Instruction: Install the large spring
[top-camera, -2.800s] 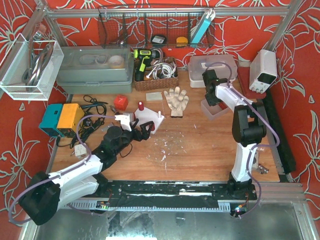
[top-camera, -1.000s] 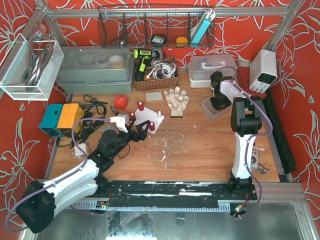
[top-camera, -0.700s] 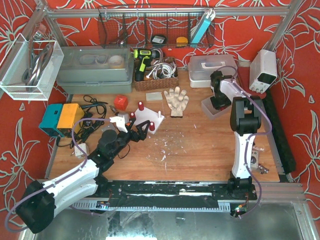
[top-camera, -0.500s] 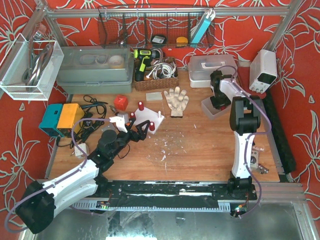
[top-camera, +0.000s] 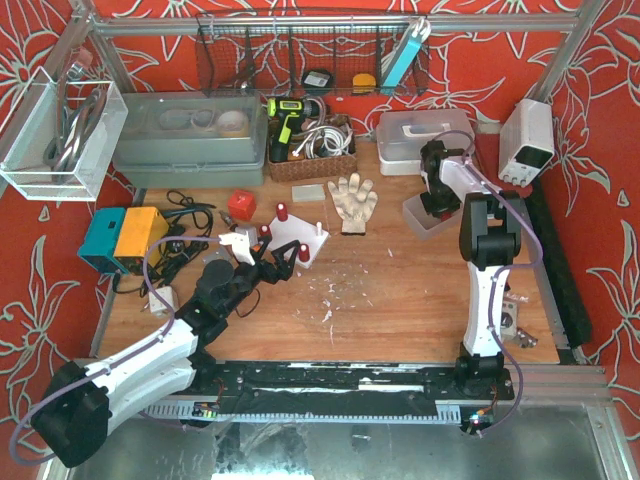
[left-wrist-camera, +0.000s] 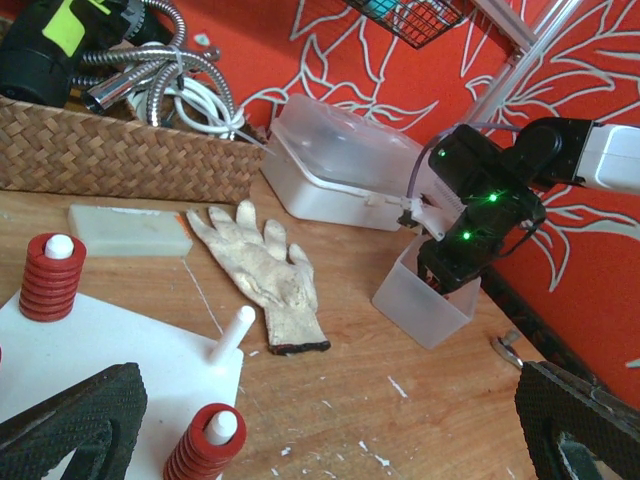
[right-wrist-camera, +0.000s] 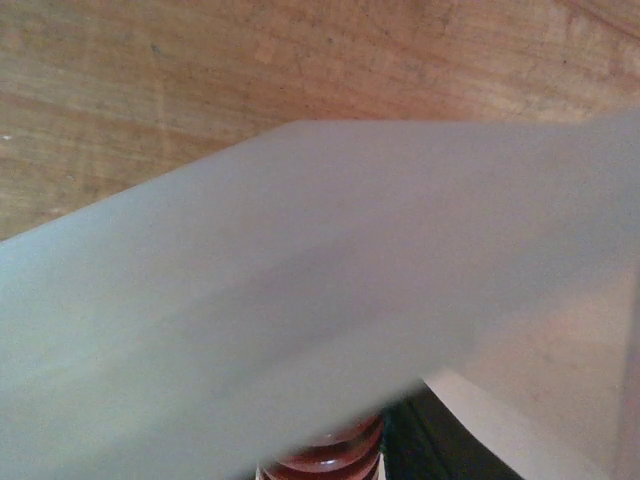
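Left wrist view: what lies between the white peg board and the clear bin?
A white glove lies flat between the peg board and the bin, as the left wrist view shows.

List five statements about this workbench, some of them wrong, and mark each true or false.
1. The right gripper reaches down into the translucent bin. True.
2. The white glove lies inside the wicker basket. False: it lies flat on the table, between basket and bin.
3. One white peg on the white board is bare. True.
4. The left gripper grips a red spring. False: its jaws stand wide open and empty.
5. Three red springs sit on pegs of the board. True.
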